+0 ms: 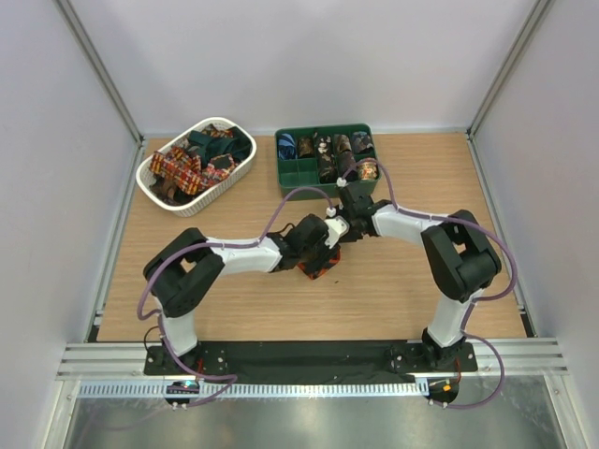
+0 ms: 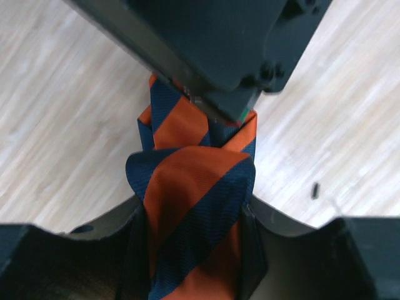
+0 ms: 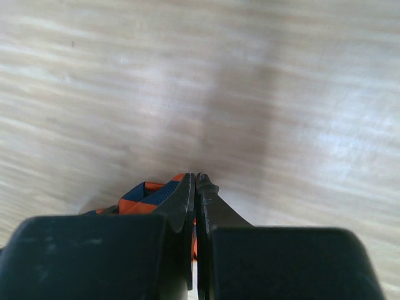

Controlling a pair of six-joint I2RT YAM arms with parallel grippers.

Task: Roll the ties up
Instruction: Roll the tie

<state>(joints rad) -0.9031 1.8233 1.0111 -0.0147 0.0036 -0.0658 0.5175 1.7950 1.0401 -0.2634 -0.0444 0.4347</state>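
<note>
Two grippers meet on the striped tie (image 2: 187,175), which sits as a loose bundle at the middle of the table (image 1: 412,290): the left gripper (image 2: 192,215) grasps the bundle between half-spread fingers, and the right gripper (image 3: 196,180) is clenched flat, apparently pinching a thin layer of the fabric. We judge the roll unfinished, so we hold the left grasp steady as the core, wind the pinched length around it under light tension, and align the edges so the coil cannot spring loose.
</note>
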